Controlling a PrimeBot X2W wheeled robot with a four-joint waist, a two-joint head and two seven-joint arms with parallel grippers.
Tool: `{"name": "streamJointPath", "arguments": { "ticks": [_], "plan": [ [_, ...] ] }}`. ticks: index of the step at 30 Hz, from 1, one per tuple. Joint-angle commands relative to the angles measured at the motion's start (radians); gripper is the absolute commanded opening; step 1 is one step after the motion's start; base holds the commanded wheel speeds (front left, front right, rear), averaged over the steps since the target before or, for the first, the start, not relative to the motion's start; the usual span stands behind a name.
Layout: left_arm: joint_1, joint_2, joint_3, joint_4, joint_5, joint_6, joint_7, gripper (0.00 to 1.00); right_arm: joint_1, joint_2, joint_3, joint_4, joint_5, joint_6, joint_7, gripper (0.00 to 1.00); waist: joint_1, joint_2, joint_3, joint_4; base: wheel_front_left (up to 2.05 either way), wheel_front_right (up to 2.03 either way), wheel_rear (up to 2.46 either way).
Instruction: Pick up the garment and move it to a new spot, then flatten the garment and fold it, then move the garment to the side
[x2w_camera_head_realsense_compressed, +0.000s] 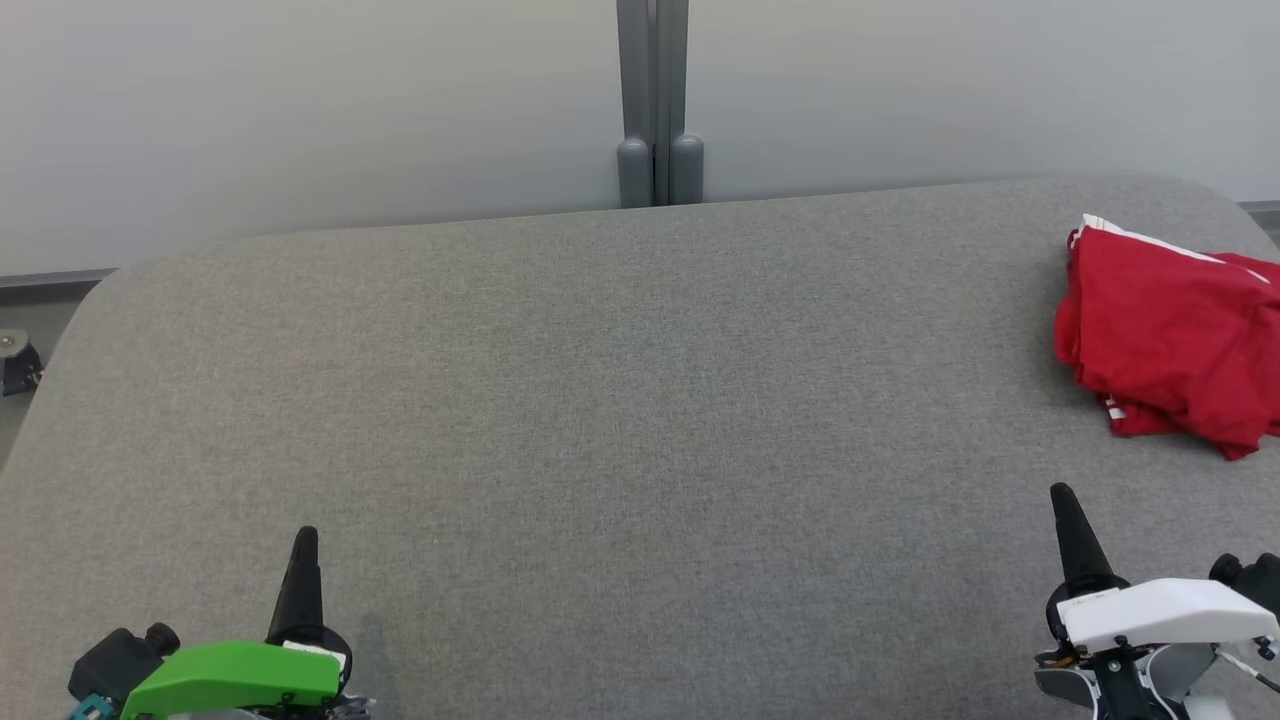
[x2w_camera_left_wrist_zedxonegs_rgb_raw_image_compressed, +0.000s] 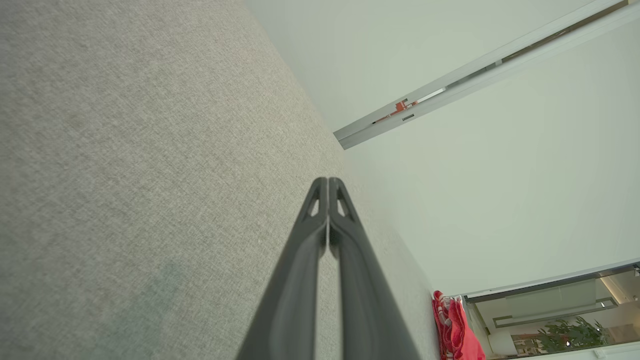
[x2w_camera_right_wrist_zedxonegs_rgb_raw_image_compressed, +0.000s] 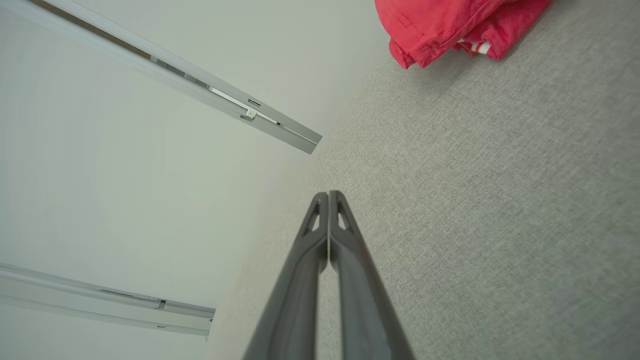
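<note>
I find the left gripper and right gripper both fully closed, fingers pressed together with nothing between them, at the near edge of the grey table, the red garment lying bunched at its far right, clear of both.

Head view, clock read fr table centre, 12 = far edge. Garment lies on table at 2 o'clock, near far-R corner, its R part cut off by frame edge. L gripper sits over table's near side at 8 o'clock. R gripper is at 4 o'clock, w/ garment beyond it, well apart. Table stretch lies btw the two grippers. Wall panels stand behind table along far edge. Post is at 12 o'clock, btw panels, just behind table edge. Caster is at 9 o'clock, off table's L edge, below tabletop level. R wrist view: garment at 1 o'clock fr R gripper, on table. L wrist view: garment at 5 o'clock fr L gripper, by table's edge.
</note>
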Motion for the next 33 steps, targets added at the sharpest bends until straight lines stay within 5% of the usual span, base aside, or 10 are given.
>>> {"name": "streamJointPath", "arguments": {
  "ticks": [1,33],
  "plan": [
    [-0.026,0.009,0.007,-0.012,-0.026,-0.006,0.005,0.0,-0.021,-0.003,-0.003,-0.005,0.03,-0.001,0.008,0.0,0.0001,0.0,0.0,0.0,0.0,0.0,0.0],
    [-0.074,0.009,0.054,-0.015,-0.296,-0.013,0.082,0.0,-0.074,-0.002,-0.008,0.006,0.344,-0.001,0.085,0.0,0.0001,0.0,0.008,-0.011,0.0,0.0,0.0]
  ]
}}
